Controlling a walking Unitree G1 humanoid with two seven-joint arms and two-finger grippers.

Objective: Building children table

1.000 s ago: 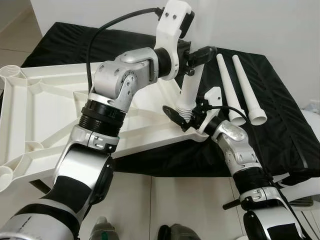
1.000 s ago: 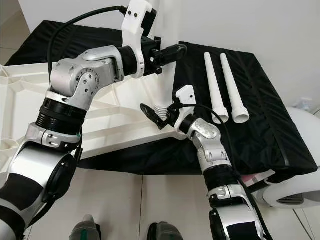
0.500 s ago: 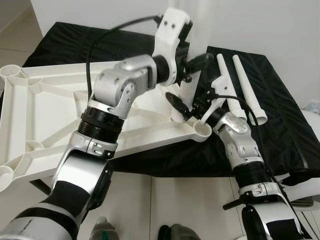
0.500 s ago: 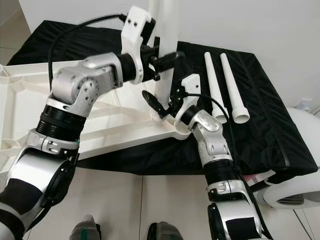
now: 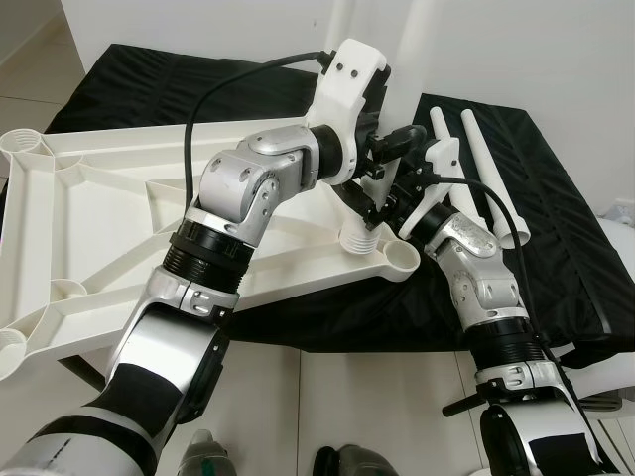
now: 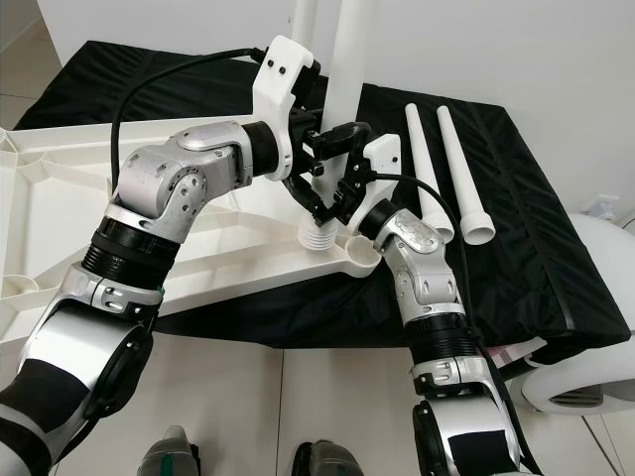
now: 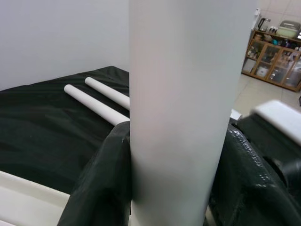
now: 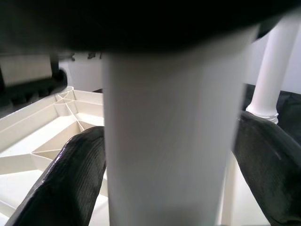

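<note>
The left gripper (image 6: 332, 139) pinches and the open right gripper (image 6: 319, 203) surrounds the upright leg (image 6: 349, 69), seemingly light, stiff, smooth plastic, low on its shaft.

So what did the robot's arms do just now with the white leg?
The right pincer rose from the leg's threaded bottom and stayed open around it, just under the left pincer. The leg stayed off the corner socket. Tabletop and two spare legs stayed put.
</note>
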